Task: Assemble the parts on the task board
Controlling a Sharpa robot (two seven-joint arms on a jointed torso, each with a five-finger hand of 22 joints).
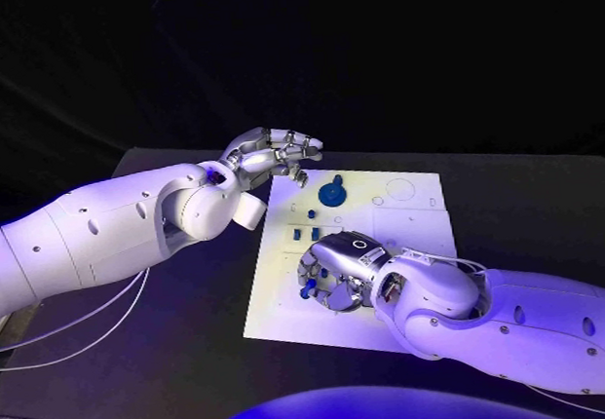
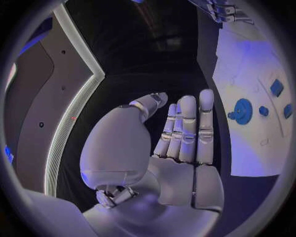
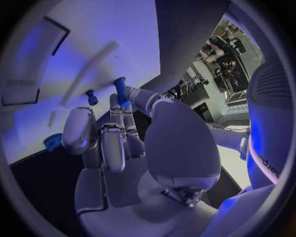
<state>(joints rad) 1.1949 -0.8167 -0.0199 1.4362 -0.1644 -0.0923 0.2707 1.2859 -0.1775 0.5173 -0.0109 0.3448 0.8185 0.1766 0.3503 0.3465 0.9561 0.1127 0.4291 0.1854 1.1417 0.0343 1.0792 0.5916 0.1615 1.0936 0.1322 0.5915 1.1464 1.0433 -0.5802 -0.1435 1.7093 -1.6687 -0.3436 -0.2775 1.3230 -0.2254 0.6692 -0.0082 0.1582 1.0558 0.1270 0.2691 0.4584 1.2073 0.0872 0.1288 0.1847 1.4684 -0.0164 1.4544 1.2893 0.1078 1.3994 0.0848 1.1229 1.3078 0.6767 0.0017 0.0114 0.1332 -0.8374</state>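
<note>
The white task board [image 1: 403, 231] lies mid-table. A round blue disc part [image 1: 331, 194] sits near its far left corner, and small blue pieces [image 1: 306, 234] stand just nearer than it. My left hand [image 1: 273, 155] hovers above the board's far left corner, holding nothing; its fingers [image 2: 188, 128] are straight with the thumb apart. The left wrist view shows the disc [image 2: 242, 110] and a square blue piece [image 2: 277, 87] on the board [image 2: 246, 143]. My right hand [image 1: 339, 270] is low over the board's near left part. It pinches a blue peg [image 3: 120, 90] at its fingertips, close over the board [image 3: 92, 44].
Another short blue peg [image 3: 91, 97] stands in the board just beyond my right fingertips, and a blue piece [image 3: 52, 142] lies near the board's edge. The black table [image 1: 527, 192] surrounds the board. White cables [image 1: 88, 334] hang beside my left arm.
</note>
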